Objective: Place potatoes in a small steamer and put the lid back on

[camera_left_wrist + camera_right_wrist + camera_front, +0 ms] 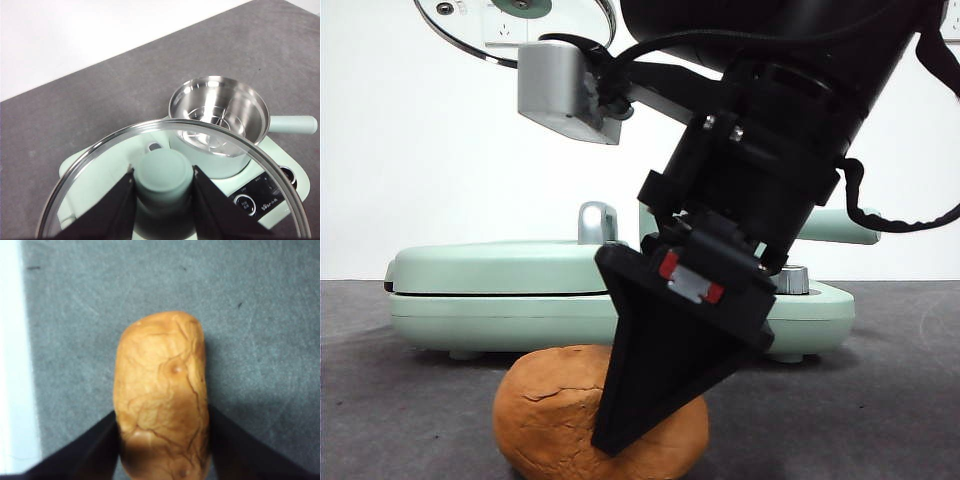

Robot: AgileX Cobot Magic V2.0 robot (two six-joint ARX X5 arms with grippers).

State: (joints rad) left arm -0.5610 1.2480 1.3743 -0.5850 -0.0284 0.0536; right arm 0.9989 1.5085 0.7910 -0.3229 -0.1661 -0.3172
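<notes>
**Over the potato, lid held clear**

Across the front view: descending big and dark from above, straddling the potato (575, 415) on the grey table (410, 400), right gripper (650, 400) with one black jaw crossing the orange-brown lump. Sitting behind, the flat mint-green griddle cover (490, 268) with its chrome handle (597, 222). Hanging high at the top edge, part of the lid (470, 30), presumably kept up so the pot mouth stays free.

From the left wrist view: pinching the mint-green knob, left gripper (164, 187) closed on the lid (90, 165), jaws pressing the knob from both sides. Hovering above the appliance, near but not over the small steamer (217, 112), which is standing open and empty, steel insert showing, side handle (295, 124) pointing away. Printed by the control dials (247, 205): small characters, too blurred to read.

From the right wrist view: bracketing the potato (160, 390) across its narrow width, right gripper (162, 440) with jaws spread about potato-wide, touching or just beside the cracked skin; firm squeeze not confirmable. Lying flat on the table, potato not yet lifted. No writing visible.
</notes>
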